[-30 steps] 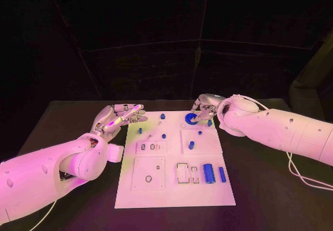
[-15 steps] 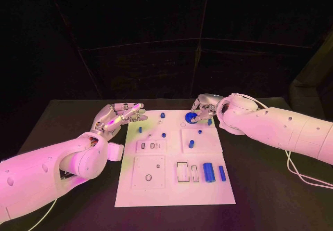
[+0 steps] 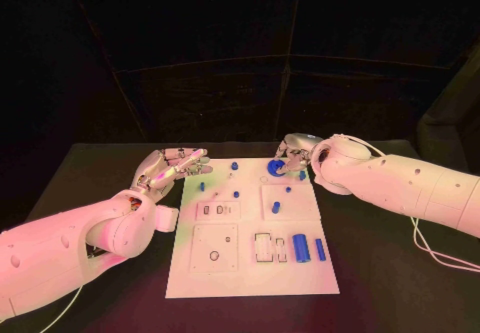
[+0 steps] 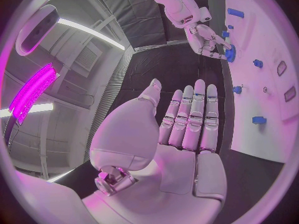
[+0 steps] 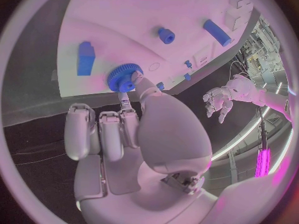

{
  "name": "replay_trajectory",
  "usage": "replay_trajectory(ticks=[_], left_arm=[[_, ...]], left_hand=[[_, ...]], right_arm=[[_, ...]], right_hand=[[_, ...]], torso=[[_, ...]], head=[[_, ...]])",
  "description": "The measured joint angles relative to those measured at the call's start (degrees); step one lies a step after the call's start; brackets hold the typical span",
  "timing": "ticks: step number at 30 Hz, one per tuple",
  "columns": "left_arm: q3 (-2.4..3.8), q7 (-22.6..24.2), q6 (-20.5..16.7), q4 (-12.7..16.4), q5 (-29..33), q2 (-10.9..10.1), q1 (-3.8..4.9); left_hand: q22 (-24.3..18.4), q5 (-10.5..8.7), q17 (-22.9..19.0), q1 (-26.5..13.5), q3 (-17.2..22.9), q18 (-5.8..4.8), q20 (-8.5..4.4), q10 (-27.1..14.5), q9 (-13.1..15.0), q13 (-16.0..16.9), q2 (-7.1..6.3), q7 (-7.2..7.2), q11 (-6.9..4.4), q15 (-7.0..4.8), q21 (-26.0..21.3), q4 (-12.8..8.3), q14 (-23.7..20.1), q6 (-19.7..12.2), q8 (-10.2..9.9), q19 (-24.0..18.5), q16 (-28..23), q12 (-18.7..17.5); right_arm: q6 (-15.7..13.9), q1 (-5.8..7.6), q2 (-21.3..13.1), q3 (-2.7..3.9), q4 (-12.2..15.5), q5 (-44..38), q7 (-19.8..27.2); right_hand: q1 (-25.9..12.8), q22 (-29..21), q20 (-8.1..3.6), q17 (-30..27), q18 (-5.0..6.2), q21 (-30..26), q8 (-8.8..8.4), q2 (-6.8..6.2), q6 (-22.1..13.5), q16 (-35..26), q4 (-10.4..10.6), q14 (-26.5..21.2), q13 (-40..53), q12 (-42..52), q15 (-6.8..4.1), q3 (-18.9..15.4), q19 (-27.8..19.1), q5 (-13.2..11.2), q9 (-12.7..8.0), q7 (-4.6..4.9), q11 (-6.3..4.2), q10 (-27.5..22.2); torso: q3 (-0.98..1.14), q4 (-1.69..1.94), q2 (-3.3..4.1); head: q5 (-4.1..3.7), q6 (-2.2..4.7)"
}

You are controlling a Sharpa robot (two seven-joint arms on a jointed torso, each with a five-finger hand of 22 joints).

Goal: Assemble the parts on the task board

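From the head view, your right hand (image 3: 290, 157) pinches the blue gear (image 3: 275, 167) at the board's (image 3: 250, 277) far edge. Left wrist view: your left hand (image 4: 181, 129) lies flat, fingers straight, holding nothing. Right wrist view: fingertips (image 5: 136, 77) touch the gear's toothed rim; it looks stiff and light, so grip that rim.

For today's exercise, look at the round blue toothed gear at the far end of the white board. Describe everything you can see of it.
The round blue toothed gear looks like moulded plastic, a thick disc with fine teeth round its rim. It sits at the far edge of the white task board, above a small round marking there; whether it rests on the board cannot be told. The right hand pinches it between fingertips, while the other blue parts lie apart from it.
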Motion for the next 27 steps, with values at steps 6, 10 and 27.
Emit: replay_trajectory(ticks=[6, 10, 27], left_arm=[[0.0, 0.0, 0.0, 0.0, 0.0, 0.0, 0.0], [0.0, 0.0, 0.0, 0.0, 0.0, -0.1, 0.0], [0.0, -0.2, 0.1, 0.2, 0.0, -0.2, 0.0]], left_hand=[[0.0, 0.0, 0.0, 0.0, 0.0, 0.0, 0.0, 0.0, 0.0, 0.0, 0.0, 0.0, 0.0, 0.0, 0.0, 0.0, 0.0, 0.0, 0.0, 0.0, 0.0, 0.0], [0.0, 0.0, 0.0, 0.0, 0.0, 0.0, 0.0, 0.0, 0.0, 0.0, 0.0, 0.0, 0.0, 0.0, 0.0, 0.0, 0.0, 0.0, 0.0, 0.0, 0.0, 0.0], [0.0, 0.0, 0.0, 0.0, 0.0, 0.0, 0.0, 0.0, 0.0, 0.0, 0.0, 0.0, 0.0, 0.0, 0.0, 0.0, 0.0, 0.0, 0.0, 0.0, 0.0, 0.0]], right_arm=[[-3.4, -0.11, -0.1, -0.05, 1.8, -0.8, 0.5], [-4.8, -0.11, -0.4, -0.05, 4.2, -1.1, 0.7], [-7.2, -0.09, 6.5, -0.01, 5.6, -3.9, -0.2]], right_hand=[[-0.2, 0.6, -0.31, 0.0, 0.0, 0.1, -0.01, 0.27, 0.0, 0.0, -1.8, -0.1, 0.0, 0.0, -0.29, 1.8, 0.3, -0.2, 0.0, 0.01, -0.3, -0.1], [-1.0, 0.6, -0.31, 0.0, 0.0, 0.2, -0.02, 1.04, 0.0, 0.0, -1.8, -0.1, 0.0, 0.0, -0.3, 1.9, 0.3, -0.2, -2.4, 0.03, -0.29, -0.1], [-5.1, 0.6, -0.31, 0.0, 0.0, 0.2, 0.0, -1.25, 0.0, 0.0, -0.1, 0.1, 0.0, -0.4, -0.49, 3.6, 0.3, 1.9, -2.4, 0.05, -0.49, 0.1]], torso=[[0.01, 0.0, -0.01], [-0.03, 0.0, -0.03], [-0.07, 0.16, -0.03]], head=[[0.0, 0.08], [0.0, 0.14], [0.7, 0.16]])
